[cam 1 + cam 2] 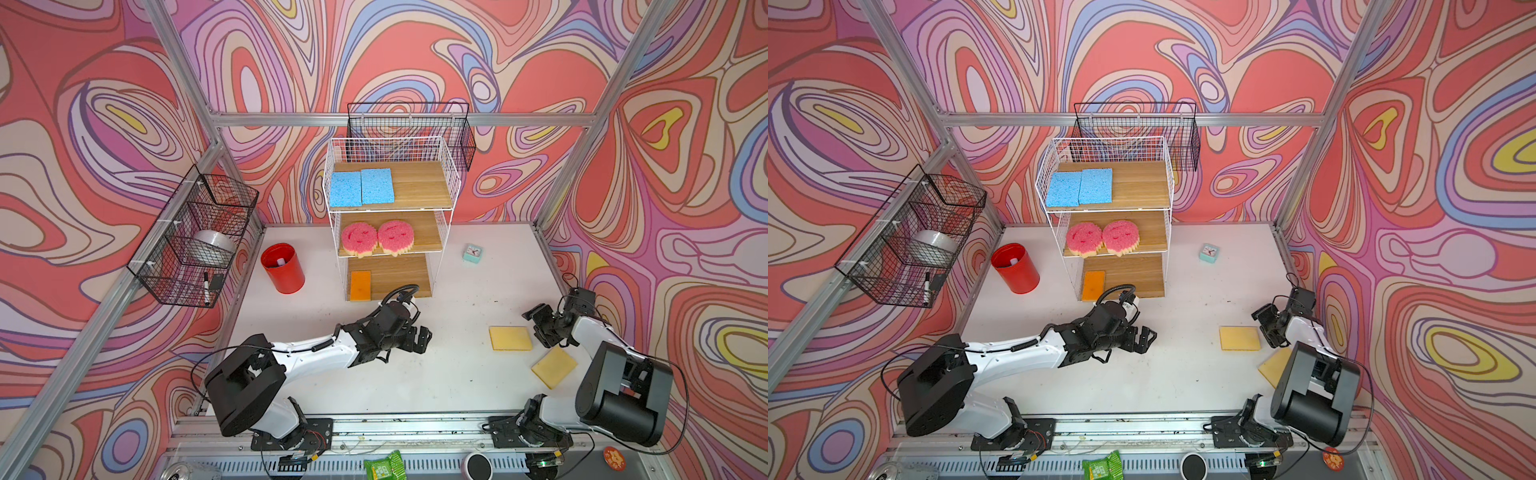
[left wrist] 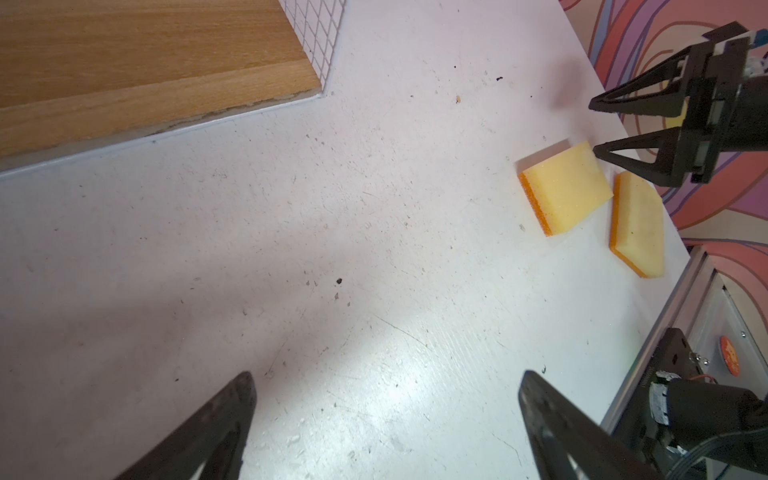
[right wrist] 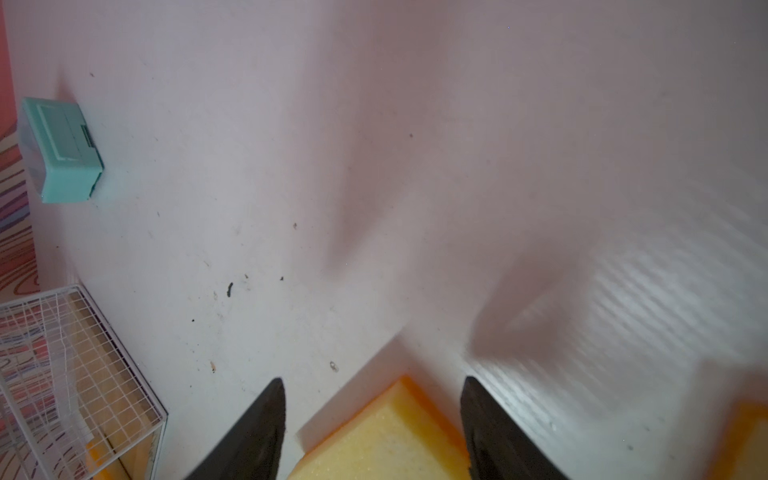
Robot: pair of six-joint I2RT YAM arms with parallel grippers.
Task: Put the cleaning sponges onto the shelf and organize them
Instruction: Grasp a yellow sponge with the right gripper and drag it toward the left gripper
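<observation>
My right gripper (image 3: 374, 379) has its fingers spread, a yellow sponge (image 3: 382, 440) poking its corner between them; a second yellow sponge (image 2: 638, 224) lies just beside. My left gripper (image 2: 387, 373), fingers spread wide, hovers empty over the table (image 2: 374, 249). Beyond it, the shelf (image 1: 415, 187) holds an orange sponge (image 1: 360, 285), pink sponges (image 1: 359, 237) and blue sponges (image 1: 361, 187).

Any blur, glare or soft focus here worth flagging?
Right wrist view: motion blur streaks the table on one side and smears the yellow-and-orange sponge at the frame's edge; the mint-green clock is fairly crisp. Left wrist view: sharp, with a glare patch on the table near the left gripper. Both top views: evenly lit, in focus.
</observation>
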